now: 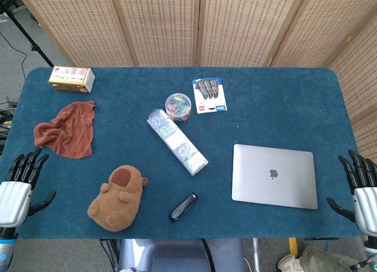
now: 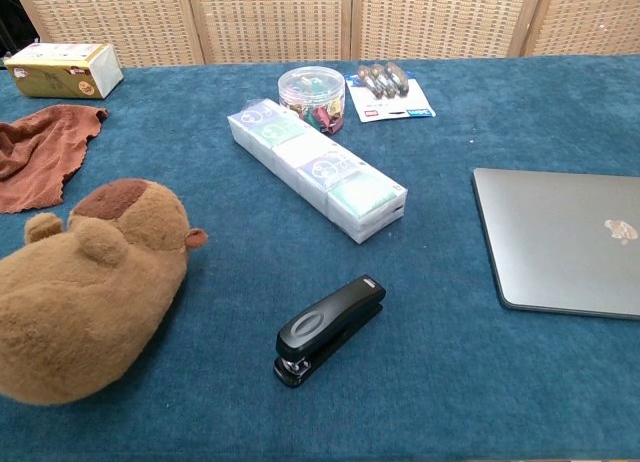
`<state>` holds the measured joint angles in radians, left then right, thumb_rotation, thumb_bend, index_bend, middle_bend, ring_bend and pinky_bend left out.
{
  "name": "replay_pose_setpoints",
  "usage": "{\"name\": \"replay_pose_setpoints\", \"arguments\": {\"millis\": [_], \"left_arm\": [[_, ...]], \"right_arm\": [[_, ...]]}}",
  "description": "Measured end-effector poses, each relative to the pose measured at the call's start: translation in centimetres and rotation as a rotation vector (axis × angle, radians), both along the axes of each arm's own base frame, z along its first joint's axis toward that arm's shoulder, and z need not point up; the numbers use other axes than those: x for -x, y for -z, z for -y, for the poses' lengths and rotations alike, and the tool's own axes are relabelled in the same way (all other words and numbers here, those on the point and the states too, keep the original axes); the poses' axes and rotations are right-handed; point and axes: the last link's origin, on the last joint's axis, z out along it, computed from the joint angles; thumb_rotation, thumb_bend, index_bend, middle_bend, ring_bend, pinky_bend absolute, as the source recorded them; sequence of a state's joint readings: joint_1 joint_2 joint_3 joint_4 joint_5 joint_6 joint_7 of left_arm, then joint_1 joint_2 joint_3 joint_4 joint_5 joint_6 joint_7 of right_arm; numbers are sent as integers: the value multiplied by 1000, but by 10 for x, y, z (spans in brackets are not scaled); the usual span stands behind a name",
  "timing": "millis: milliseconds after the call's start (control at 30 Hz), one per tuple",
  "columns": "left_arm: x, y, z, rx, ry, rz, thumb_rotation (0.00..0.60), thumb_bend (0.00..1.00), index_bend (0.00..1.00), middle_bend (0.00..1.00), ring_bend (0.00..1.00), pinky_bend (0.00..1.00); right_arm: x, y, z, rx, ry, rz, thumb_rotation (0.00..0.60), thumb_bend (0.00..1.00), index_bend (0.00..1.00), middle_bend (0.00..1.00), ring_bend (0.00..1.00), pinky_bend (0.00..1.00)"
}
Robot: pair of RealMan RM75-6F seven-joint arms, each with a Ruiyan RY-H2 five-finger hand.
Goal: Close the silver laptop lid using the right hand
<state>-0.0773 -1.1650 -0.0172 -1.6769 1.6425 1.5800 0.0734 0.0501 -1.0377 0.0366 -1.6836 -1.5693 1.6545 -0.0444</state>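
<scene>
The silver laptop (image 1: 273, 175) lies flat on the blue table with its lid down, logo facing up; the chest view shows it (image 2: 565, 240) at the right edge. My right hand (image 1: 361, 191) hovers off the table's right edge, well clear of the laptop, fingers spread and holding nothing. My left hand (image 1: 17, 185) is at the near left corner, fingers apart and empty. Neither hand appears in the chest view.
A black stapler (image 1: 183, 206) and a brown plush toy (image 1: 118, 198) lie near the front edge. A long pack of tissues (image 1: 177, 141), a clip jar (image 1: 178, 106), a blister pack (image 1: 210, 95), a red cloth (image 1: 66, 130) and a small box (image 1: 71, 79) sit further back.
</scene>
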Motion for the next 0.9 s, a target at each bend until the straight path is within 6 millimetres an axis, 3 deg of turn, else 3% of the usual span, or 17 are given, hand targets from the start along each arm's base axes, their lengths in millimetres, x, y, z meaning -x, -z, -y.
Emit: {"name": "replay_pose_setpoints", "arguments": {"millis": [567, 900], "left_arm": [[-6, 11, -7, 28, 35, 12, 600, 246, 95, 0, 0, 0], [-6, 13, -7, 26, 37, 16, 600, 246, 95, 0, 0, 0]], "right_arm": [[19, 2, -5, 15, 77, -4, 600, 182, 25, 0, 0, 61], [40, -2, -12, 30, 150, 7, 600, 183, 16, 0, 0, 61]]}}
